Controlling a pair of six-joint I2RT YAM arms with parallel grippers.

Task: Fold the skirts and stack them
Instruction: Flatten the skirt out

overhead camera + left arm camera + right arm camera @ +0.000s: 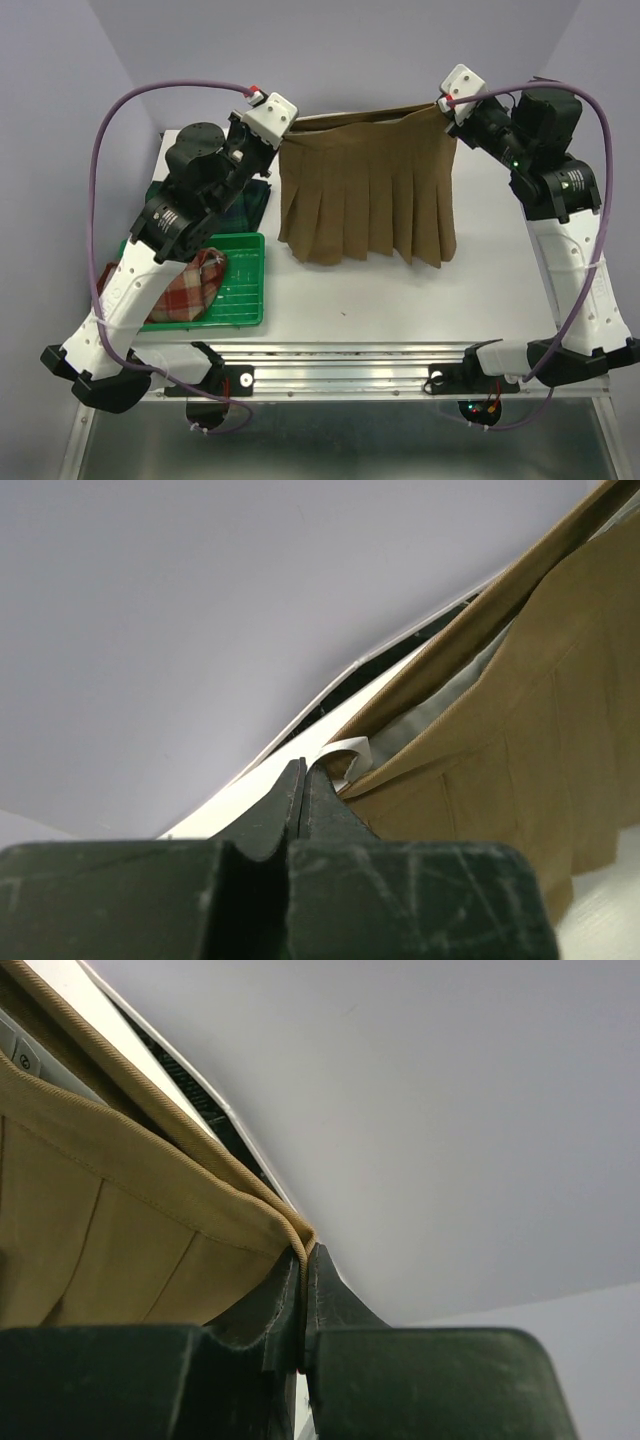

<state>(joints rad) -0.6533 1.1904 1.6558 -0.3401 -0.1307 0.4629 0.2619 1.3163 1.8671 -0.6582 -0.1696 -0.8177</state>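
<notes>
The tan-brown pleated skirt [368, 190] hangs spread between both grippers at the back of the table, its hem hanging free above the surface. My left gripper [283, 135] is shut on the waistband's left corner; the left wrist view shows the tan cloth [520, 740] beside the closed jaws. My right gripper [448, 108] is shut on the right corner, with the waistband edge [150, 1160] pinched between its jaws. The dark green-navy tartan skirt [245, 200] lies at the left, mostly hidden behind the left arm. The red-orange-white plaid skirt [190, 285] lies bunched in the green tray.
The green plastic tray [240, 290] sits at the front left of the white table [400, 300]. Purple cables loop over both arms. Grey walls close in the back and sides. A metal rail [350, 375] runs along the near edge.
</notes>
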